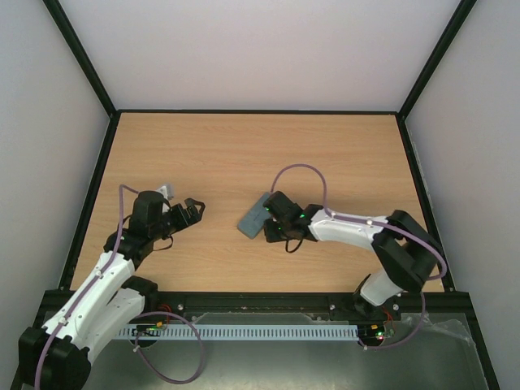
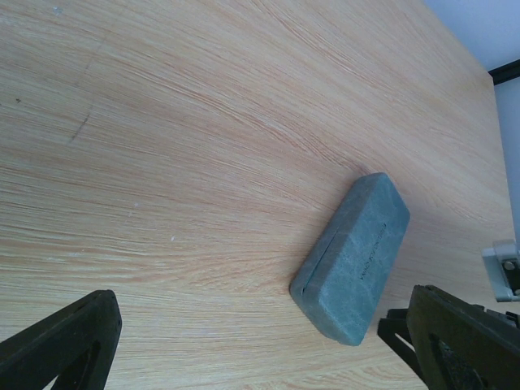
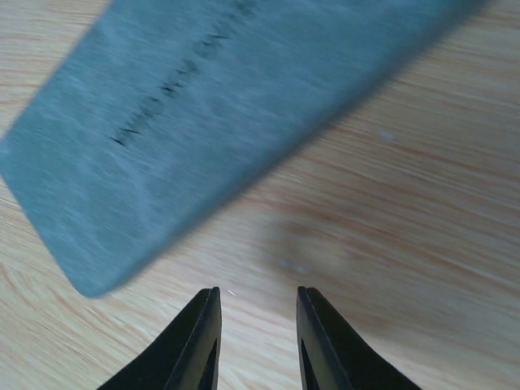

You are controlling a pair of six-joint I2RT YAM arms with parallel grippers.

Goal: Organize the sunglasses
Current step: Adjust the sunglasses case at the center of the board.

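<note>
The sunglasses are out of view in every frame. A blue-grey oblong case (image 1: 253, 216) lies closed on the wooden table, about at the centre. In the left wrist view the case (image 2: 353, 258) shows its seam and lies ahead of my left gripper (image 2: 262, 307), whose fingers (image 2: 73, 341) stand wide apart with only bare table between them. My left gripper (image 1: 191, 218) sits well to the left of the case. My right gripper (image 1: 270, 218) is right at the case's right side. In its wrist view the case (image 3: 203, 114) fills the top, just beyond the right gripper (image 3: 257, 292), which holds a narrow empty gap.
A black frame rail (image 1: 93, 203) borders the table on the left, back and right, with white walls beyond. The right arm's purple cable (image 1: 301, 168) loops above the table behind the case. A perforated white strip (image 1: 260, 331) runs along the near edge between the arm bases.
</note>
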